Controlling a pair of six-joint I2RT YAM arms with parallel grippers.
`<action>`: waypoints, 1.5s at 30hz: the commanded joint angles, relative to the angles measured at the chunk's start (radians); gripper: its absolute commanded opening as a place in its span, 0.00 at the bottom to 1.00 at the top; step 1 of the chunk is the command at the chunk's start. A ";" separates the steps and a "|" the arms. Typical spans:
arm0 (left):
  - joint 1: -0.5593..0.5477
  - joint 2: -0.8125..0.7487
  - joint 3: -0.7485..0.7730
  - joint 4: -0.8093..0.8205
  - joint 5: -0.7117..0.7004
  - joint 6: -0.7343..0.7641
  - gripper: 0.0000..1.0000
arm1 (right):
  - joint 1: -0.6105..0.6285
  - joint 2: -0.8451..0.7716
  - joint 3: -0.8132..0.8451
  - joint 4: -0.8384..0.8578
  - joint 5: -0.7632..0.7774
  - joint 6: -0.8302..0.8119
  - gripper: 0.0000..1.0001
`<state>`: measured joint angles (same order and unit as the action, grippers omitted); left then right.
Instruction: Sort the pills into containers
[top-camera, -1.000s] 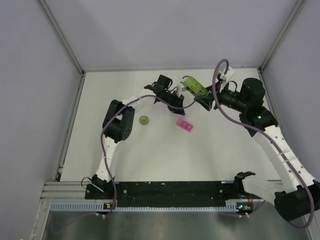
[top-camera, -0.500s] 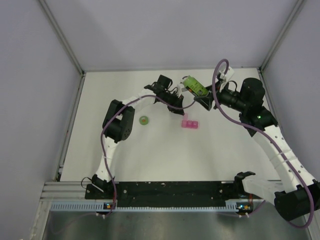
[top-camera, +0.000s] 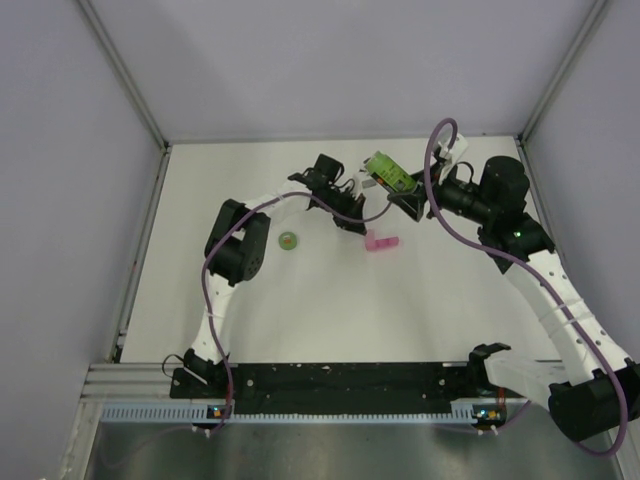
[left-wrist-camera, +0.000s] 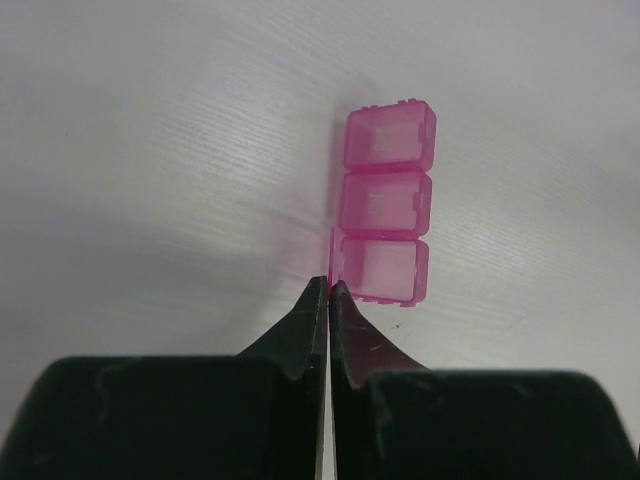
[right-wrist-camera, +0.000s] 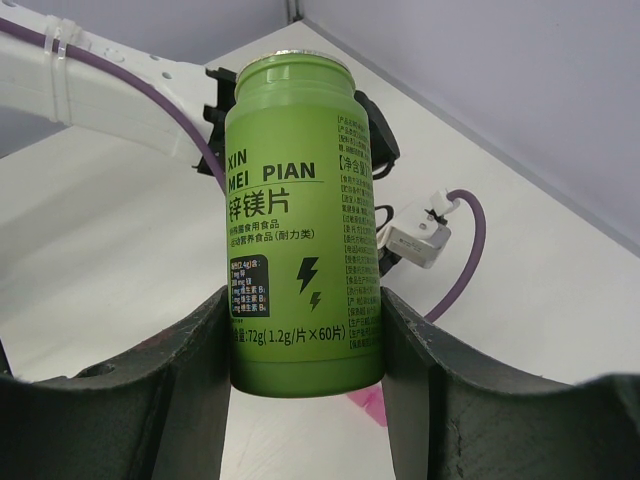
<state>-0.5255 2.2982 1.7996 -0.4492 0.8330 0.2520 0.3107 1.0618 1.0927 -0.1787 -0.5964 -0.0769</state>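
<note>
White tabletop showed sorting barely begun: left gripper sat shut, pinching the open lid of the pink pill box; right gripper clamped the green bottle at its lower end.

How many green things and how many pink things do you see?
Green: 2 (the bottle and the small round piece)
Pink: 1 (the pill box)
Total: 3
</note>
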 joint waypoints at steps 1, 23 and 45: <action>-0.002 -0.080 -0.029 0.018 0.020 0.012 0.02 | -0.009 -0.014 0.007 0.062 -0.011 0.008 0.00; 0.004 -0.189 -0.157 0.092 0.021 -0.034 0.00 | -0.009 -0.010 0.001 0.065 -0.013 0.005 0.00; 0.056 -0.497 -0.663 0.559 -0.166 -0.350 0.00 | -0.009 -0.029 -0.158 0.122 -0.098 -0.064 0.00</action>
<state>-0.4831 1.8736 1.1820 -0.0437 0.7197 -0.0170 0.3107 1.0615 0.9684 -0.1505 -0.6552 -0.1162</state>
